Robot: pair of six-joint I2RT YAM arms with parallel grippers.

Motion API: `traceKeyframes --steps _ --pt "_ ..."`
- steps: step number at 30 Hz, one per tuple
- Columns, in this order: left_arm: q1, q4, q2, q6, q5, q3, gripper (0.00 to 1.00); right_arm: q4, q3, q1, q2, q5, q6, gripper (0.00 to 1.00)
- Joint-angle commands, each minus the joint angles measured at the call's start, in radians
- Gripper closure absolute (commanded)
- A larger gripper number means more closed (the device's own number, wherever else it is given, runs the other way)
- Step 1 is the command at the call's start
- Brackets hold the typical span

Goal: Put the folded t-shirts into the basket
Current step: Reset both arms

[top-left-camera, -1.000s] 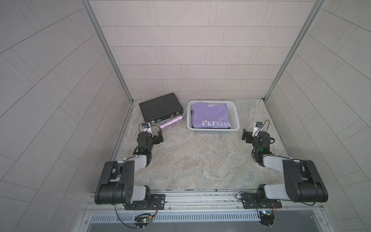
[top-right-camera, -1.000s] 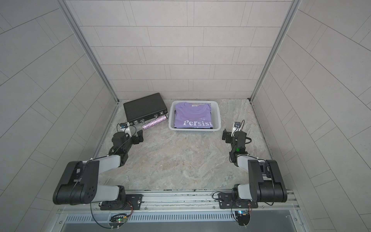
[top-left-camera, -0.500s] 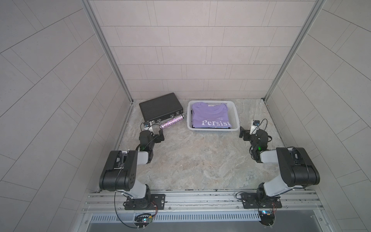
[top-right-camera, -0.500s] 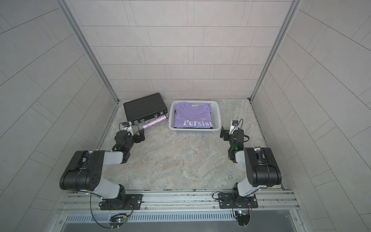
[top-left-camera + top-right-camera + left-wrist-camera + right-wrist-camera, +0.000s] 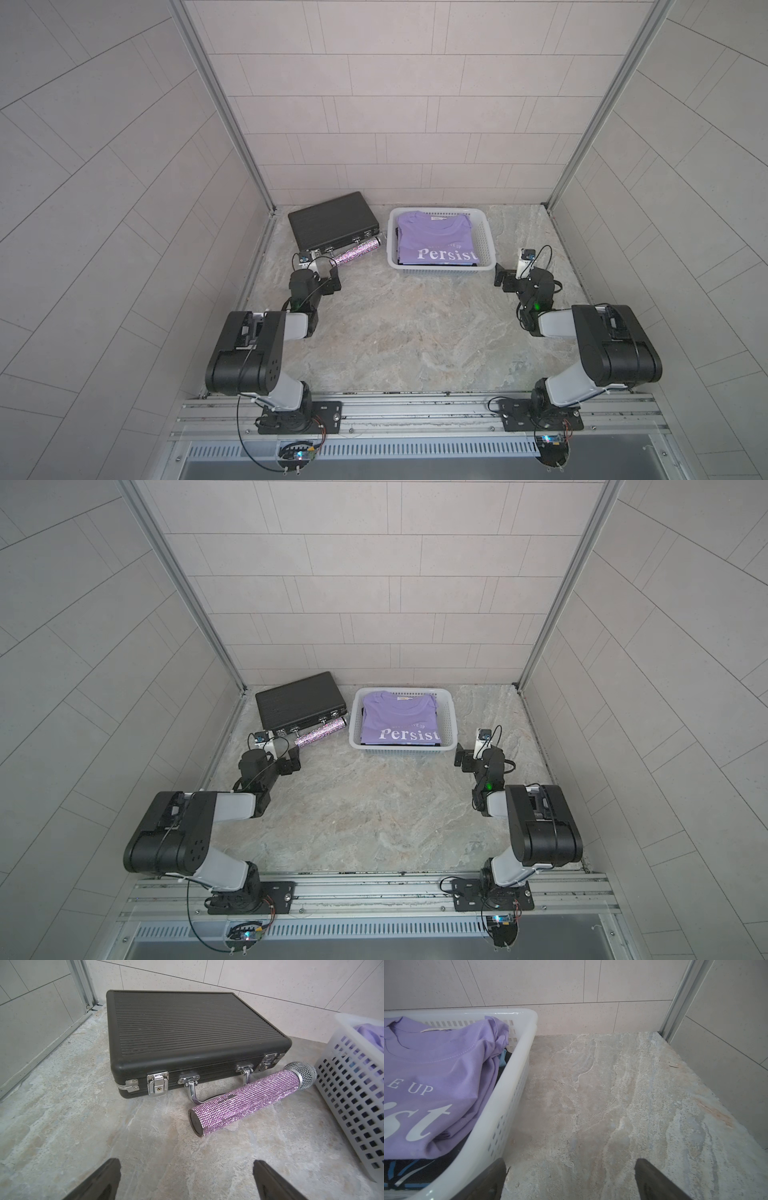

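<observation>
**A:** Where are the folded t-shirts (image 5: 399, 725)?

**B:** In the basket (image 5: 441, 271), as far as shows. The lilac tee (image 5: 434, 239) lies on top with "Persist" facing up. In the right wrist view, black and blue cloth (image 5: 409, 1174) peeks out beneath it. I see no shirt on the table (image 5: 415, 332).

**A:** Jaws?

**B:** The left gripper (image 5: 187, 1174) is spread wide with nothing between its jaws. It faces the black briefcase (image 5: 187, 1039) and the glitter microphone (image 5: 249, 1101). The right gripper (image 5: 569, 1174) is also spread and empty, just beside the basket's near corner.

**A:** How would a shirt handle if one needed resettling?

**B:** My guess is light, limp cotton with no stiffness. Pinched at one corner, the folds would likely sag open. Better to take a folded edge through all its layers — one arm on each side. The lilac tee's sleeve edge is bunched against the basket wall, and that is the likeliest spot to snag. The basket looks like thin plastic and may slide if nudged.

**A:** Status?

**B:** It looks complete.
</observation>
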Motion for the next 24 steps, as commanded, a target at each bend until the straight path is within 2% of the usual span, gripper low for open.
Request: traceKeyframes --steps 1,24 --pt "-0.006 -0.015 -0.006 0.016 -0.007 0.02 0.0 -0.006 0.005 0.001 -0.011 0.0 -0.007 0.0" --pt "-0.019 -0.031 -0.003 0.027 -0.026 0.029 0.0 -0.011 0.01 0.013 -0.01 0.02 -0.015 0.0"
